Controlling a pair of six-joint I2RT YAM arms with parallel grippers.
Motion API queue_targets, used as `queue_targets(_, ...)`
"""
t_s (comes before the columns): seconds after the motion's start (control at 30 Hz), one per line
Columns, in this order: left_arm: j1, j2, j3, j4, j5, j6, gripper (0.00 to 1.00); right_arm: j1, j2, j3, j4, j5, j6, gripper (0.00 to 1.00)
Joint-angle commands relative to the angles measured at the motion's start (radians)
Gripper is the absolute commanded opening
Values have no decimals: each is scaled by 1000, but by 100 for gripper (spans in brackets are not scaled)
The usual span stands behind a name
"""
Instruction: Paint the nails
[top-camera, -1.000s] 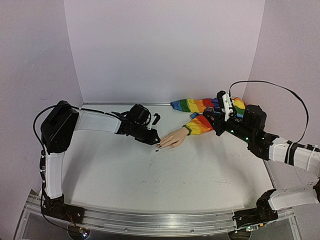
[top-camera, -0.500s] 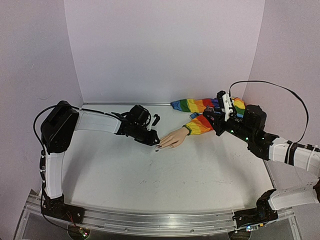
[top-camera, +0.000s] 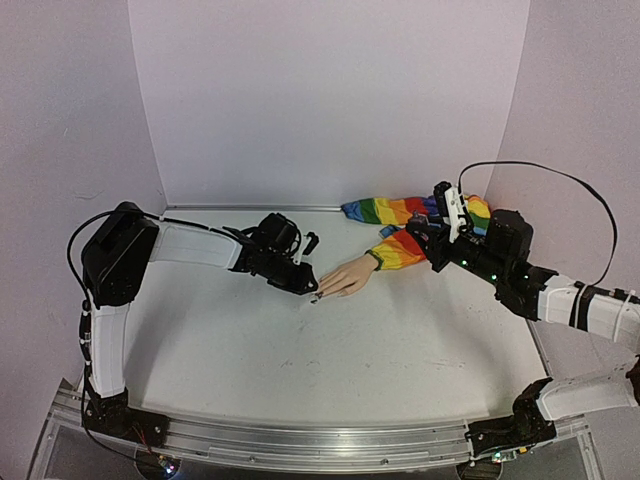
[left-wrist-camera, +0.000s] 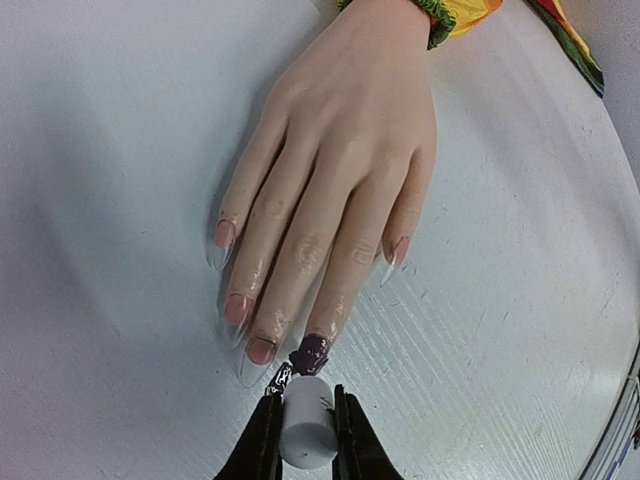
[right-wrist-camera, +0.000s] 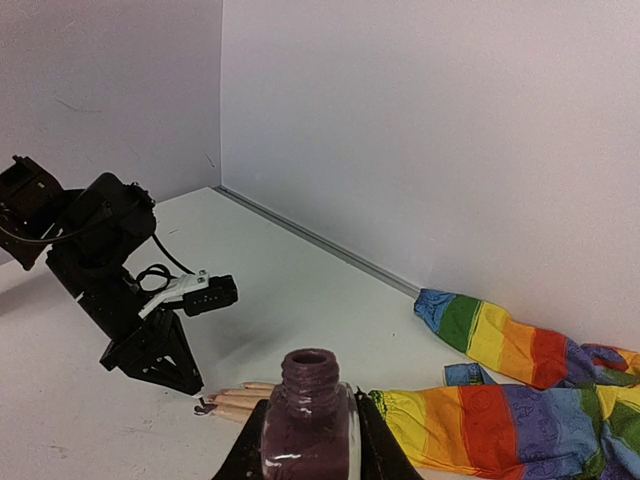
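Change: Hardly anything is altered from a second ago. The left gripper (left-wrist-camera: 303, 402) is found at the fingertips as before, and the right gripper (right-wrist-camera: 308, 445) and rainbow sleeve (top-camera: 400, 250) are unmoved.
Hidden: The nails (left-wrist-camera: 262, 350) are too small to be told apart in the top view. The brush bristles cannot be separated from the dark nail (left-wrist-camera: 312, 352). The polish bottle (right-wrist-camera: 308, 410) is cut off at its base by the frame edge.
Left gripper: It is closed on a white brush cap (left-wrist-camera: 306, 440), which is held just at the dark nail.
Right gripper: It is clamped round the uncapped polish bottle, near the sleeve.
Nails: They are on the mannequin hand (left-wrist-camera: 350, 130), which is laid palm down on the table (top-camera: 350, 360). One is painted dark purple.
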Motion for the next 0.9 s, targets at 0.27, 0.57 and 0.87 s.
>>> queue_targets(0.27,-5,-30,-3,10,-15,-1,0,-6,-20,7,72,-10,-2,0)
queue_targets(0.57,-4,-33,-3,10,-23,1,0,-5,-17,9,72,-12,-1,0)
queue_targets(0.87,-2,-35,-2,10,-24,-2,0,-6,-19,8,73,-11,-1,0)
